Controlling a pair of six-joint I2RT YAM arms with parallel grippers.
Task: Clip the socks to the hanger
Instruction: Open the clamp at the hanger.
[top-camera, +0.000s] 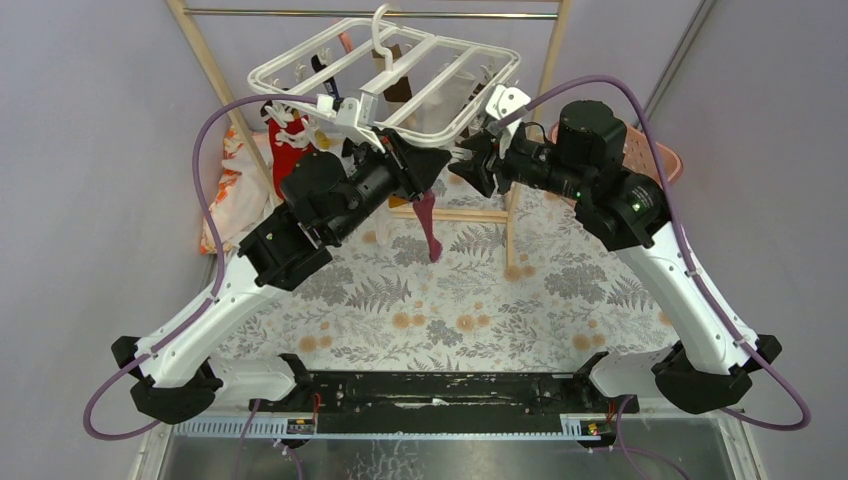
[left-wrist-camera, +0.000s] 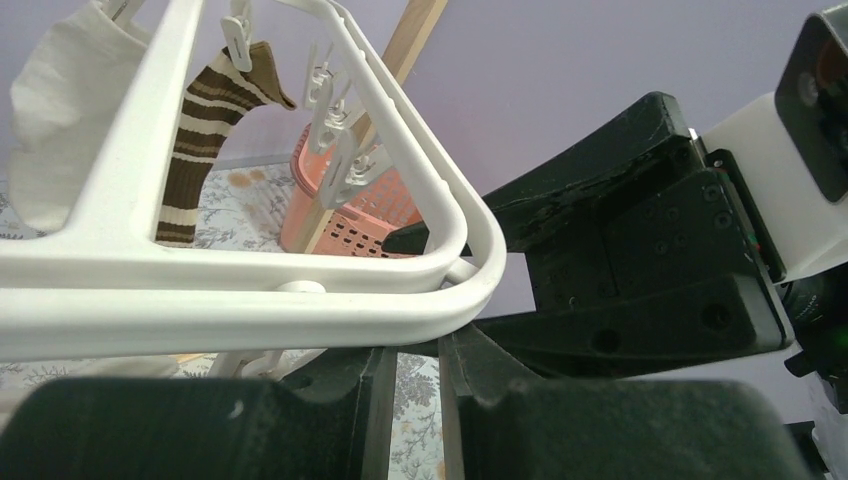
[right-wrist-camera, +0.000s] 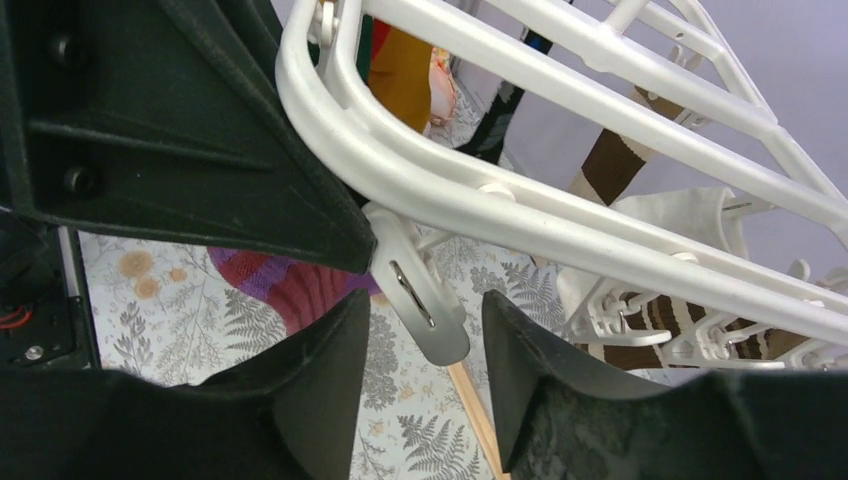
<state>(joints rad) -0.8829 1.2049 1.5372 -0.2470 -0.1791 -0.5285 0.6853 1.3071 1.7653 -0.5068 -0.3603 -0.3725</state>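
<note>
The left gripper (top-camera: 435, 165), fingers nearly together, is close to a red-and-purple striped fabric sock (top-camera: 431, 228) (its free end dangling above the fern-print tablecloth (top-camera: 520, 300)) just under the near edge of the large white plastic rectangular hanger (left-wrist-camera: 200, 315). The right gripper (top-camera: 468, 168), jaws apart, straddles a small white plastic clip (right-wrist-camera: 420, 305) hanging by that edge's rounded corner. A brown-and-white striped sock (left-wrist-camera: 195, 150) hangs clipped farther back on the frame.

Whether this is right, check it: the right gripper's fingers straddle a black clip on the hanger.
Not quite. The clip is white, not black; the right wrist view shows it hanging from the hanger between the open fingers of the right gripper.
</note>
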